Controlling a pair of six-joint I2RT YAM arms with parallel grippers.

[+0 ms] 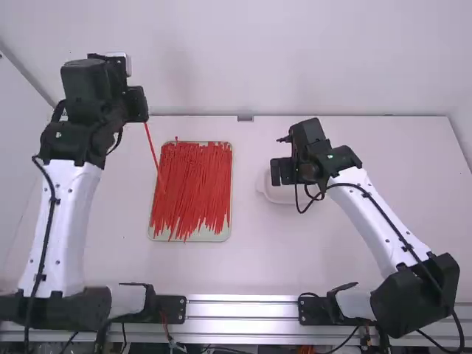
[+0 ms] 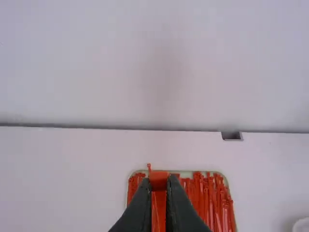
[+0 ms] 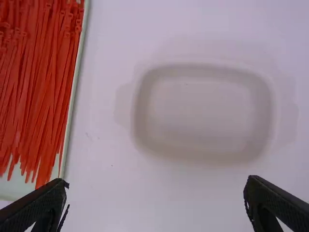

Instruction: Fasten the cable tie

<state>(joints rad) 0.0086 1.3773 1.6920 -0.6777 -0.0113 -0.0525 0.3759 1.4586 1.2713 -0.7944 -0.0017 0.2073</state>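
At upper left, the left fingers (image 2: 140,208) clench one red cable tie (image 1: 151,151), held up above the tray (image 1: 218,237) of ties, likely for threading, while the right fingers (image 3: 38,205) hang released above the white dish (image 3: 203,111)

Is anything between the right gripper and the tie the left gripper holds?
Nothing visible. The left gripper holds the cable tie aloft; the right gripper is open over the white dish. Only the flat tray of ties lies below the path.
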